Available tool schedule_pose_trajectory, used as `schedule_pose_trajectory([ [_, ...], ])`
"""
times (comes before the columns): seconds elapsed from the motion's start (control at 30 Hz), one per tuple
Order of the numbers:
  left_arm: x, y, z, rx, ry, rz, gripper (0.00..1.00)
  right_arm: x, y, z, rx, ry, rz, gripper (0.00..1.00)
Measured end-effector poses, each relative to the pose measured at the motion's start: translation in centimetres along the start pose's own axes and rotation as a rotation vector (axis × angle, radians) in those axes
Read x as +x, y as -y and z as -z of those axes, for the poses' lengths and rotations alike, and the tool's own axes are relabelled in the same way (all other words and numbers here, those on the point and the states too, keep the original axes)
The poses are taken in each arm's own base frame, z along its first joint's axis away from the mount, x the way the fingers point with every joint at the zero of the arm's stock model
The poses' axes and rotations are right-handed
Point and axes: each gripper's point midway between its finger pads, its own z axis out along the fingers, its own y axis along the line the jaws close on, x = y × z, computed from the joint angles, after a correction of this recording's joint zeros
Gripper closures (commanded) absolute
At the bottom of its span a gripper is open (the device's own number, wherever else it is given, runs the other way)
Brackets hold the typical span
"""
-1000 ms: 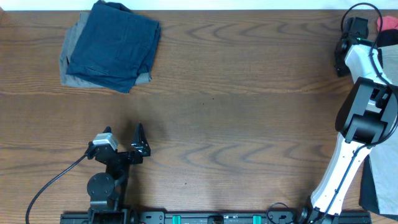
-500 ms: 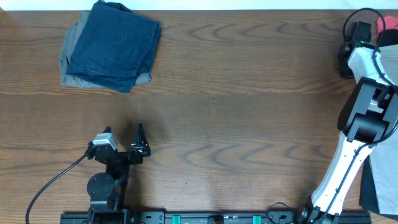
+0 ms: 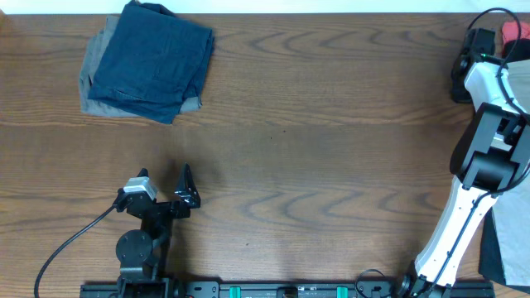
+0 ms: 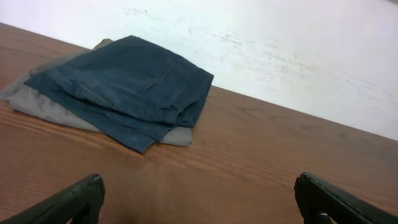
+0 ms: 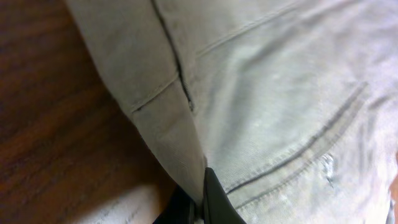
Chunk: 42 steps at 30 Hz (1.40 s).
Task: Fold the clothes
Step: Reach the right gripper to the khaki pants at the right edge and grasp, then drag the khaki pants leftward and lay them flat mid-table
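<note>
At the far right edge of the table [image 3: 331, 149], the right gripper [image 5: 196, 203] pinches a fold of the khaki garment [image 5: 280, 93], probably to pull it in for folding. The left gripper [image 4: 199, 186] waits with its fingers wide apart, facing the folded stack [image 4: 118, 87].

1. Overhead: even, soft light on the worktop [image 3: 331, 124]; grain sharp, only a faint shadow beside the folded stack [image 3: 149, 62].
2. Left wrist: bright wall [image 4: 280, 37] washes out; left end effector [image 4: 199, 186] dark at the frame's edge.
3. Right wrist: dim, warm, khaki garment [image 5: 280, 93] softly blurred.
</note>
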Motion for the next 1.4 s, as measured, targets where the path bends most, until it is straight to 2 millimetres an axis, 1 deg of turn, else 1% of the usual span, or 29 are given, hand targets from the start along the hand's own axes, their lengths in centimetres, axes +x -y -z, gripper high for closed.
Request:
schedule_pose_trajectory([
  [0.07, 0.0, 0.0, 0.0, 0.000, 0.000, 0.000, 0.02, -0.4, 0.6, 0.9, -0.001, 0.010, -0.042, 0.99],
  [0.13, 0.0, 0.0, 0.0, 0.000, 0.000, 0.000, 0.02, -1.1, 1.7, 2.3, 0.001, 0.033, -0.091, 0.99],
  [0.3, 0.0, 0.0, 0.0, 0.000, 0.000, 0.000, 0.02, -3.0, 5.5, 6.9, 0.016, 0.112, -0.194, 0.99],
  [0.37, 0.0, 0.0, 0.0, 0.000, 0.000, 0.000, 0.02, -3.4, 6.6, 8.6, 0.016, 0.137, -0.217, 0.99],
  [0.43, 0.0, 0.0, 0.0, 0.000, 0.000, 0.000, 0.02, -3.8, 7.3, 10.2, 0.014, 0.161, -0.230, 0.99],
  [0.5, 0.0, 0.0, 0.0, 0.000, 0.000, 0.000, 0.02, -4.0, 7.2, 11.4, 0.006, 0.176, -0.230, 0.99],
  [0.53, 0.0, 0.0, 0.0, 0.000, 0.000, 0.000, 0.02, -4.0, 6.8, 11.9, 0.000, 0.179, -0.223, 0.99],
  [0.63, 0.0, 0.0, 0.0, 0.000, 0.000, 0.000, 0.02, -3.9, 4.8, 13.2, -0.024, 0.179, -0.188, 0.99],
  [0.77, 0.0, 0.0, 0.0, 0.000, 0.000, 0.000, 0.02, -3.7, 0.8, 15.4, -0.087, 0.186, -0.145, 0.99],
  [0.93, 0.0, 0.0, 0.0, 0.000, 0.000, 0.000, 0.02, -3.4, -5.7, 18.8, -0.261, 0.209, -0.077, 0.99],
  [1.07, 0.0, 0.0, 0.0, 0.000, 0.000, 0.000, 0.02, -2.4, -10.9, 21.7, -0.415, 0.211, 0.002, 0.99],
  [1.17, 0.0, 0.0, 0.0, 0.000, 0.000, 0.000, 0.02, -1.0, -15.2, 24.1, -0.530, 0.212, 0.074, 0.99],
  [1.23, 0.0, 0.0, 0.0, 0.000, 0.000, 0.000, 0.02, 0.5, -18.1, 25.3, -0.599, 0.203, 0.124, 0.99],
  [1.27, 0.0, 0.0, 0.0, 0.000, 0.000, 0.000, 0.02, 1.2, -19.2, 25.7, -0.626, 0.197, 0.144, 0.99],
  [1.4, 0.0, 0.0, 0.0, 0.000, 0.000, 0.000, 0.02, 5.9, -25.3, 27.8, -0.778, 0.158, 0.260, 0.99],
])
